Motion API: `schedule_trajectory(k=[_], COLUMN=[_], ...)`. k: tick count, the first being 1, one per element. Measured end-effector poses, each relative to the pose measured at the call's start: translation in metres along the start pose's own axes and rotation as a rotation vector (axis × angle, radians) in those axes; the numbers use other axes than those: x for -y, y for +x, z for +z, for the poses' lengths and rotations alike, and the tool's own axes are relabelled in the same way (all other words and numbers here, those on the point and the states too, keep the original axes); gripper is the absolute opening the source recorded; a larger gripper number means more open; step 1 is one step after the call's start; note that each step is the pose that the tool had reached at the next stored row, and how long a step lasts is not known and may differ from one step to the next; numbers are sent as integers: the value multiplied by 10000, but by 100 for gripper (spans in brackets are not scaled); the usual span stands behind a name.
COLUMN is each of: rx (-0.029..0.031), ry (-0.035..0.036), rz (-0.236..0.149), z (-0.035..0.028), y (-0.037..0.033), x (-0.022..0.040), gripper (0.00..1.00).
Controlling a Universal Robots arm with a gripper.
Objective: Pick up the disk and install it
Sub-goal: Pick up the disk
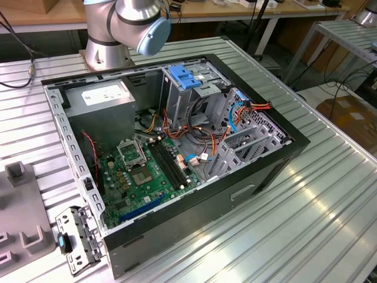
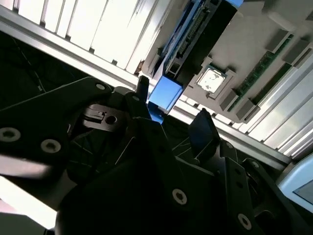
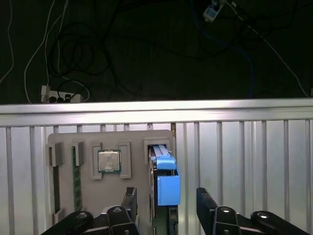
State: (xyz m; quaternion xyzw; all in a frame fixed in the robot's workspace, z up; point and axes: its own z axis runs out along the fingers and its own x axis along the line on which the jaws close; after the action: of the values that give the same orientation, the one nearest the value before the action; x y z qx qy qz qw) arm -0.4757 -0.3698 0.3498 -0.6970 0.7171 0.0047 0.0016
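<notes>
The disk (image 3: 164,178) stands on edge in a slot of a grey holder tray (image 3: 88,139), its bright blue carrier tab (image 3: 168,190) facing the camera. In both wrist views my gripper (image 3: 167,203) is open just above it. One black finger (image 3: 130,199) is on each side of the blue tab, with a gap to the disk on both sides. In the second wrist view the blue tab (image 2: 165,93) lies between the fingertips of the gripper (image 2: 172,110), and the dark disk body (image 2: 205,34) runs away from it. The open computer case (image 1: 177,147) lies on the metal table.
A processor chip (image 3: 108,160) and a memory stick (image 3: 76,181) sit in the tray beside the disk. The case holds a drive cage with a light-blue latch plate (image 1: 185,76), orange and blue cables (image 1: 247,109) and a green motherboard (image 1: 141,177). The arm's base (image 1: 112,35) stands behind the case.
</notes>
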Motion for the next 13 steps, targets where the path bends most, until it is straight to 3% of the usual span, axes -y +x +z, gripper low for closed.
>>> schedule_trajectory(k=[13], rx=[0], ry=[-11], rz=[38], z=[306], y=[0], x=[-36], gripper=[60])
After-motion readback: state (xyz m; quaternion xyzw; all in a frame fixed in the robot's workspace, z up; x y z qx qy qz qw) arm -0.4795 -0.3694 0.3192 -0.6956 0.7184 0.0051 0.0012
